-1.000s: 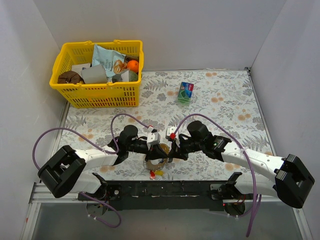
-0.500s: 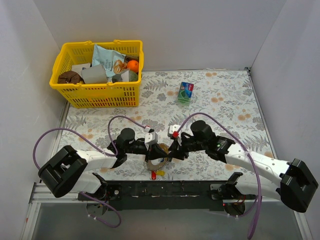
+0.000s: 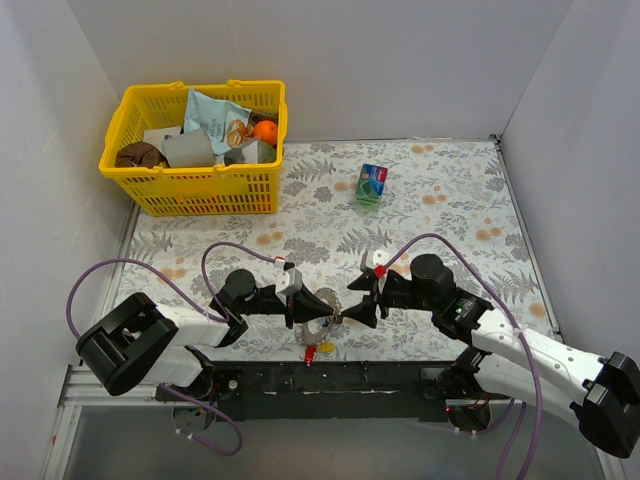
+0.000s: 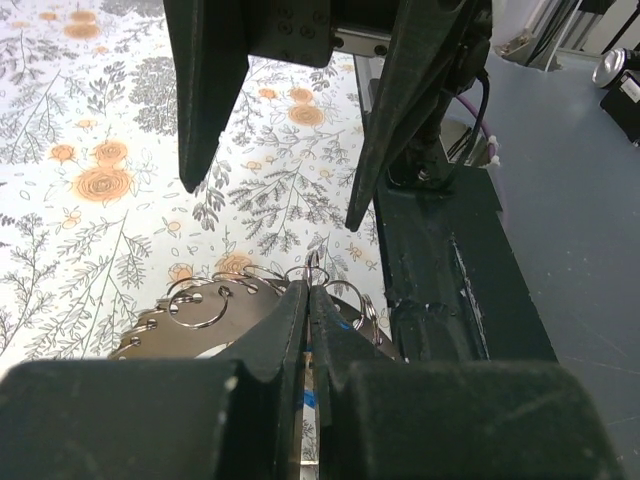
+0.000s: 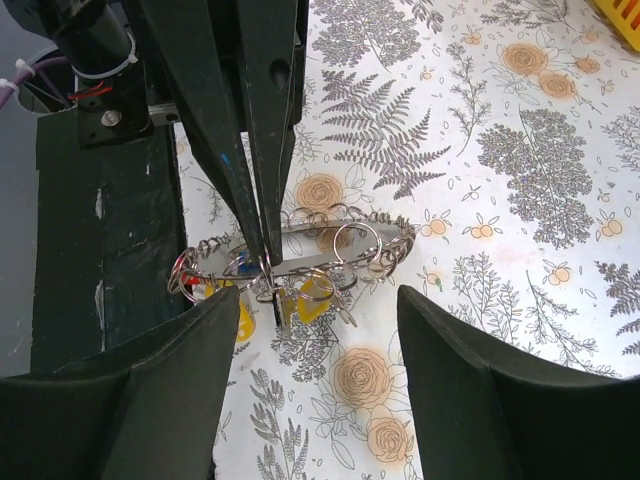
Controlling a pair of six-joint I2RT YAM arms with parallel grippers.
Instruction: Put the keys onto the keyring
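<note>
The keyring (image 3: 325,303) is a flat toothed metal disc with many small wire loops on its rim, held just above the flowered table near its front edge. My left gripper (image 3: 311,308) is shut on the ring's rim, seen up close in the left wrist view (image 4: 310,290). Keys with yellow tags (image 5: 318,298) hang from the loops under the keyring (image 5: 330,238), and red and yellow tags (image 3: 312,350) show below it. My right gripper (image 3: 354,303) is open and empty just right of the ring, with the ring in front of its gap (image 5: 320,340).
A yellow basket (image 3: 195,185) full of items stands at the back left. A small green and blue carton (image 3: 372,184) stands at the back centre. The black mounting rail (image 3: 340,375) runs along the near edge under the ring. White walls close three sides.
My right gripper has opened but stayed close beside the keyring. My left gripper has stayed shut on the ring and risen slightly.
</note>
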